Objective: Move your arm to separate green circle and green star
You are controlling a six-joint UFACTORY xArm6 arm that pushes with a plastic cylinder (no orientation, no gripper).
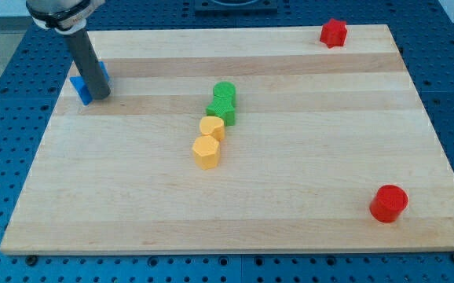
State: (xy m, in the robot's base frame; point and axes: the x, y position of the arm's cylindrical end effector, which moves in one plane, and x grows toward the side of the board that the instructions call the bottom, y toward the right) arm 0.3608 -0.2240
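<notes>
A green circle (225,92) sits near the middle of the wooden board (305,157), touching a green star (221,111) just below it. Below the star lie a yellow heart-like block (211,127) and a yellow hexagon (206,152), all four in a close column. My tip (101,96) is far off at the view's upper left, resting against a blue block (82,86), well away from the green blocks.
A red star-like block (334,32) sits at the board's top right edge. A red cylinder (389,203) sits at the bottom right. The board lies on a blue perforated table.
</notes>
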